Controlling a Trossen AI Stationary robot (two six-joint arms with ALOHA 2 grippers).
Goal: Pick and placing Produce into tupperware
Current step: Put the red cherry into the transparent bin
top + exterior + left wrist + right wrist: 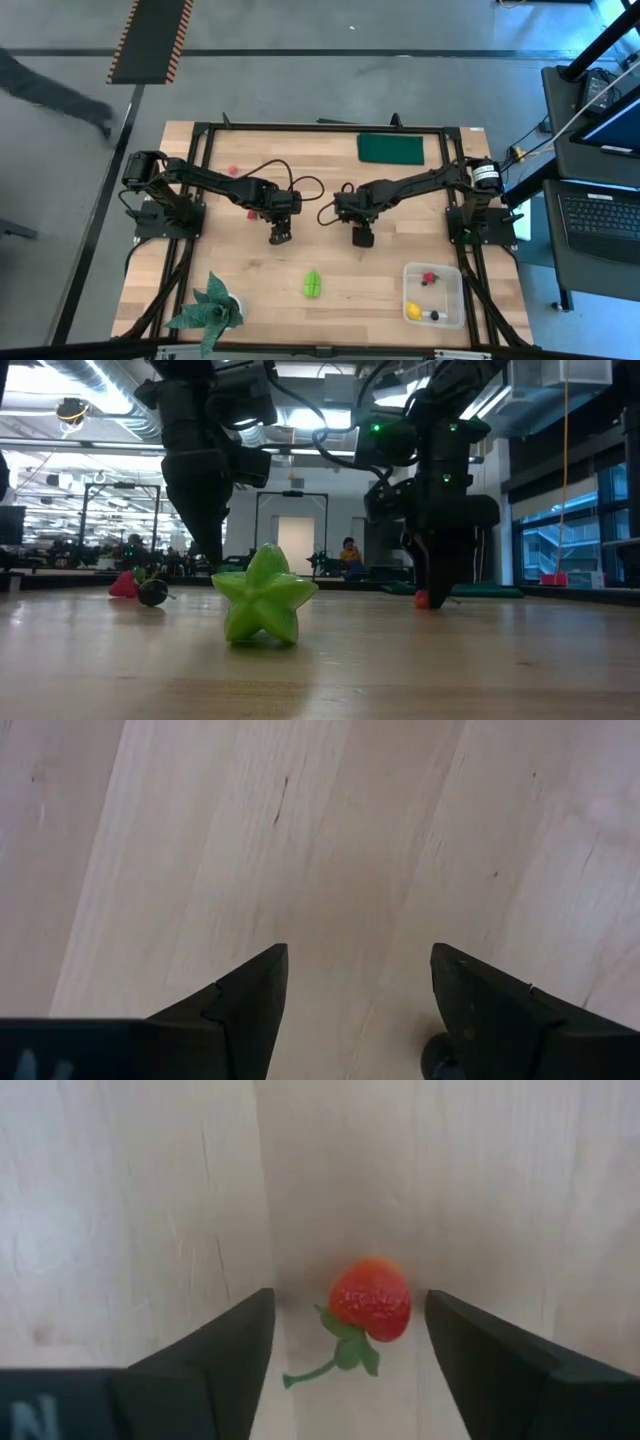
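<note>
My right gripper (350,1308) points down over the middle of the table, open. A small red strawberry with a green stalk (372,1300) lies on the wood between its fingers, with a gap on either side. In the low view the strawberry (423,599) sits under that gripper (432,582). My left gripper (358,965) hangs open over bare wood left of it (280,236). The green ridged fruit (313,284) rests on the table nearer the front edge. The clear tupperware (452,300) at the front right holds a red berry (430,276), a yellow piece (413,311) and a dark berry (434,315).
A dark green flat rectangle (391,148) lies at the back, just right of centre. A leafy potted plant (208,310) stands at the front left corner. A red berry (233,171) lies far left; beside it in the low view is a dark berry (152,592). A black frame (300,127) runs around the table.
</note>
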